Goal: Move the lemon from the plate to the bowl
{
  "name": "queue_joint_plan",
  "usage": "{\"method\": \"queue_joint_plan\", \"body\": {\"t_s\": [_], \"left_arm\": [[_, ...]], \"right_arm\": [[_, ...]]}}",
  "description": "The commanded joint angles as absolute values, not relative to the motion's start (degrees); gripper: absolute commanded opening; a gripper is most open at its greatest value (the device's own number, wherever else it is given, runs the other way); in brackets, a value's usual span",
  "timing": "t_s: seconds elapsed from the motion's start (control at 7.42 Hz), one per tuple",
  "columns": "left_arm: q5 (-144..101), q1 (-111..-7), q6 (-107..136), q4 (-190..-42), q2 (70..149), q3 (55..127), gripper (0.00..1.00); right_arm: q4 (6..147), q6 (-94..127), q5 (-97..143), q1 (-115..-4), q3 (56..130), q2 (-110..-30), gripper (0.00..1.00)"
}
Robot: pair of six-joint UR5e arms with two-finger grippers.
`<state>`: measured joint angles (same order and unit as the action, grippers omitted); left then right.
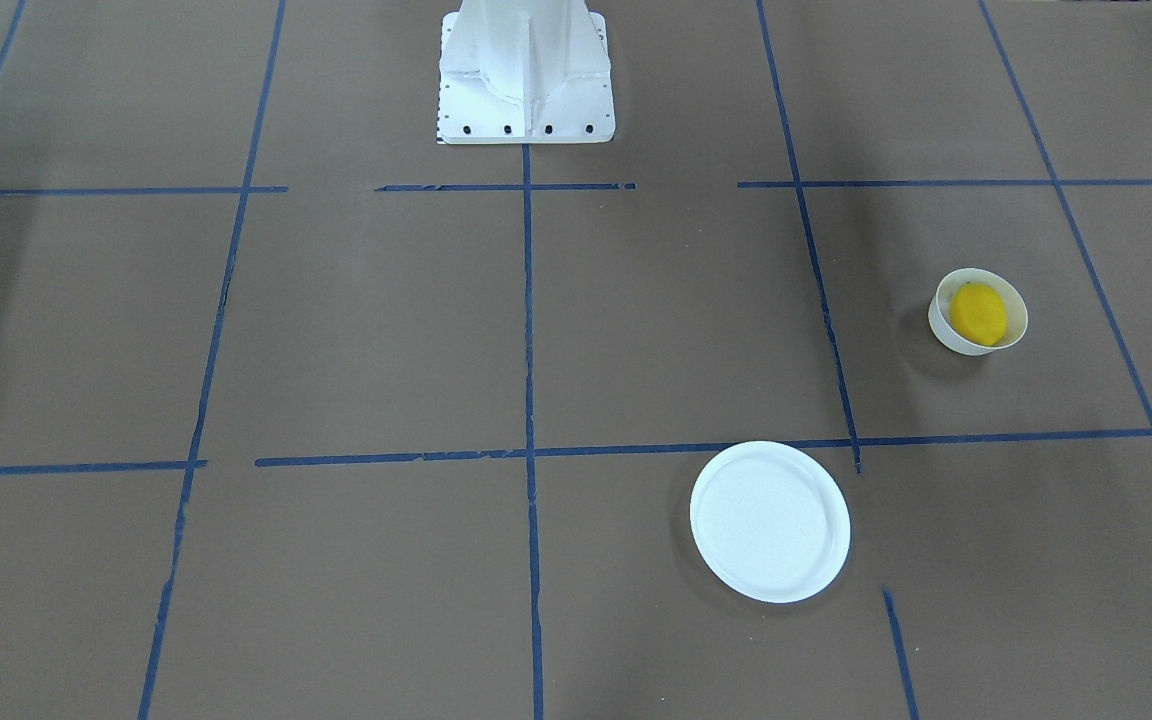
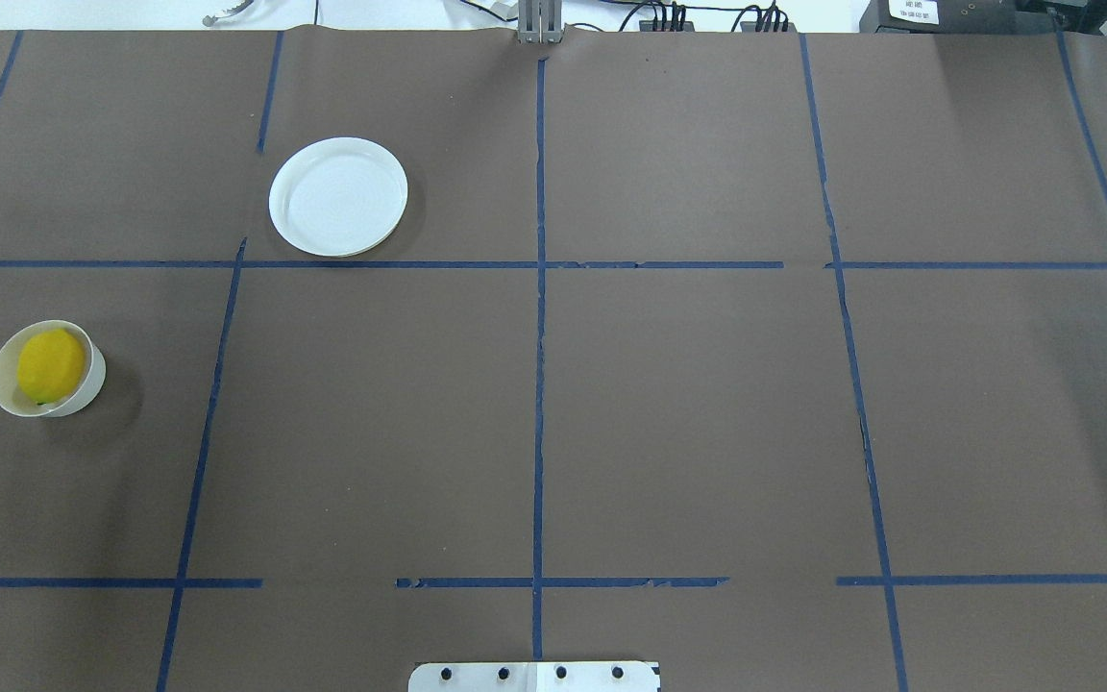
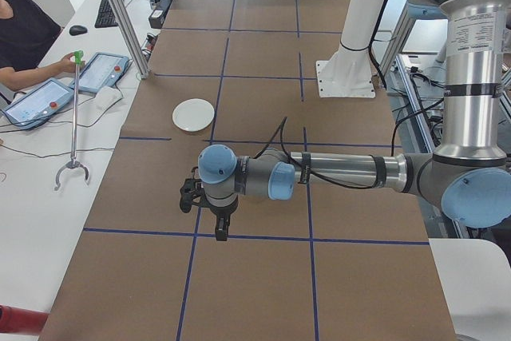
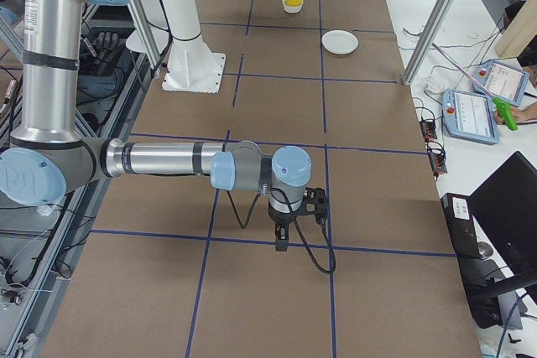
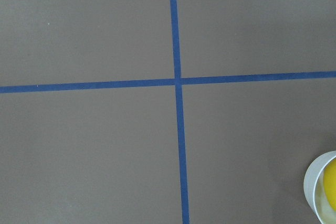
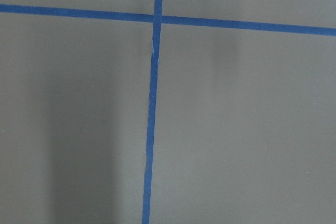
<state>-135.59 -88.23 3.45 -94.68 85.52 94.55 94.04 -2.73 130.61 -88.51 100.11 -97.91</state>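
Lemon (image 1: 978, 314) inside the bowl (image 1: 942, 330), right of centre in the front-facing view; plate (image 1: 769, 521) well apart, lower centre. Same layout in the overhead view, bowl at far left, plate upper left. Arms only in the side views: left gripper (image 3: 220, 231) well above the brown table cover (image 2: 688, 423), centre of the exterior left frame; right gripper (image 4: 282, 241) likewise in the exterior right frame. Jaws apart or together: cannot tell for either. Left wrist view: bowl's rim and a yellow sliver at lower right corner. Right wrist view: blue tape lines (image 6: 152, 129) on brown cover.
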Motion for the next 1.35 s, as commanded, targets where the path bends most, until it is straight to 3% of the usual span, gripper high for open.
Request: {"method": "queue_joint_plan", "body": {"t_s": [0.0, 1.21], "left_arm": [[-135.53, -89.11, 3.43, -94.57, 84.02, 94.57, 1.00], [-135.44, -90.09, 3.43, -94.66, 84.29, 94.66, 1.00]], "right_arm": [[94.04, -2.72, 130.61, -88.51, 100.11, -97.91, 1.00], [94.04, -2.72, 130.61, -88.51, 100.11, -97.91, 1.00]]}}
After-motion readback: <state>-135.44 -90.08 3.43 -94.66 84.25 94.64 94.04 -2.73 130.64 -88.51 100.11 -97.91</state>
